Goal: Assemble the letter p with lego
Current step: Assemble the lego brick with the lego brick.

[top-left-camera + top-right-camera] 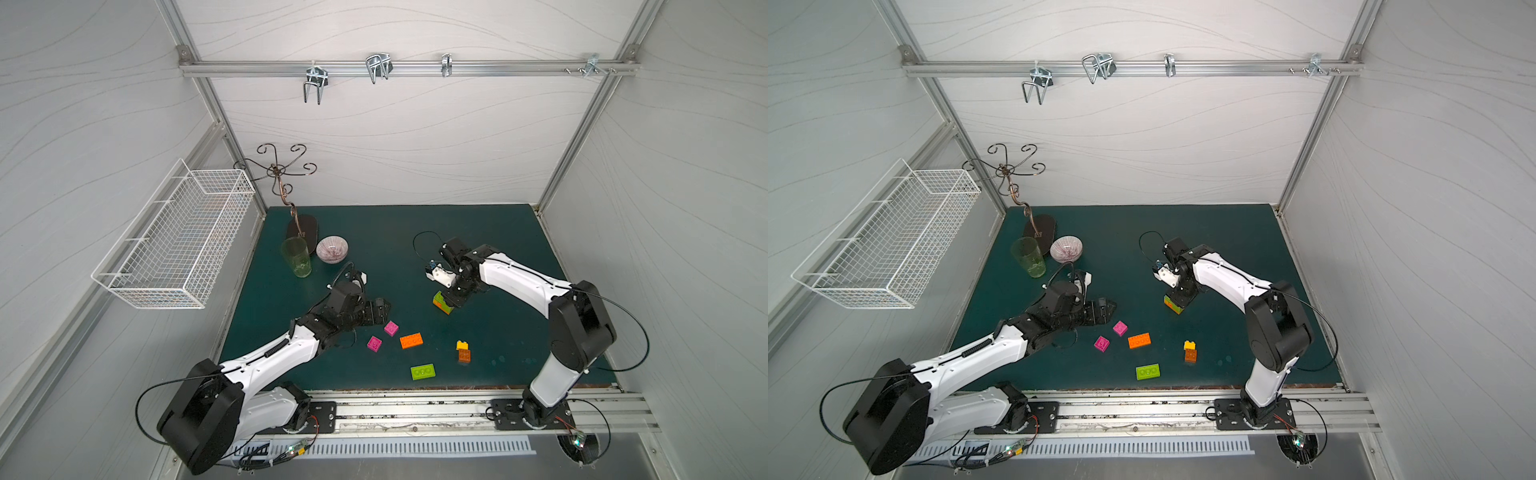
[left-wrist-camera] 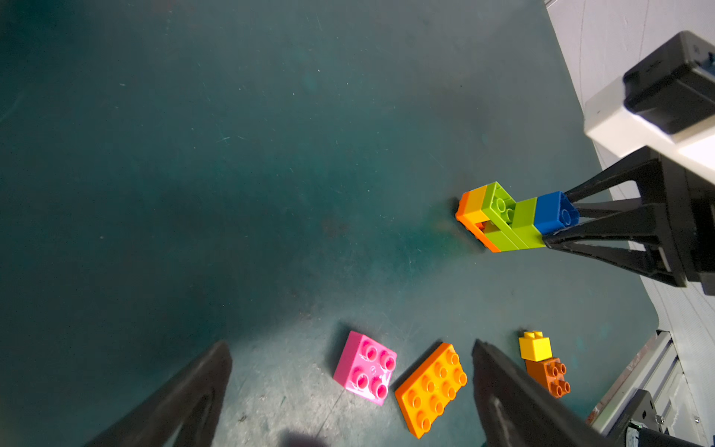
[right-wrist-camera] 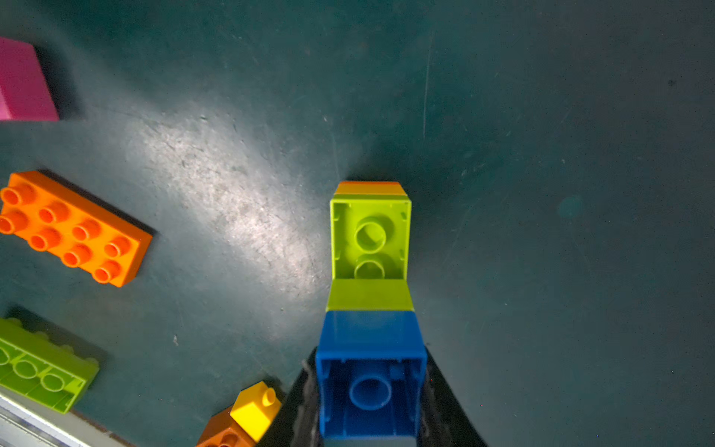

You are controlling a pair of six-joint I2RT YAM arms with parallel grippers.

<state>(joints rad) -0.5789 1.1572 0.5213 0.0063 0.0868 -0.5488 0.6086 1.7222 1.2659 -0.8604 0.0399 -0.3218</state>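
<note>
the right gripper (image 2: pixel 559 218) was clamped on the blue brick (image 3: pixel 369 336) that capped the brick stack (image 2: pixel 499 216), with one black finger (image 3: pixel 445 402) against each smooth side. the stack stood near the middle of the scuffed dark green mat (image 1: pixel 498 257). its long axis ran from the orange base on the mat up into the gripper: orange, paler orange, an oblong lime brick, a square lime brick, then blue, making a step. the hollow undersides of the lime and blue bricks, with round tubes inside, faced the right wrist camera. the left gripper (image 1: pixel 380 309) hung with its fingers spread wide and nothing between them, near a magenta square brick (image 1: pixel 391 328) and a second magenta square (image 1: pixel 374 343). beyond those lay a glossy orange oblong (image 1: pixel 411 340) with eight studs up, a lime oblong (image 1: pixel 423 371) showing its tubed underside, and a small yellow brick (image 1: pixel 462 345) touching a darker orange brick (image 1: pixel 464 355), all loose toward the mat's near edge
</note>
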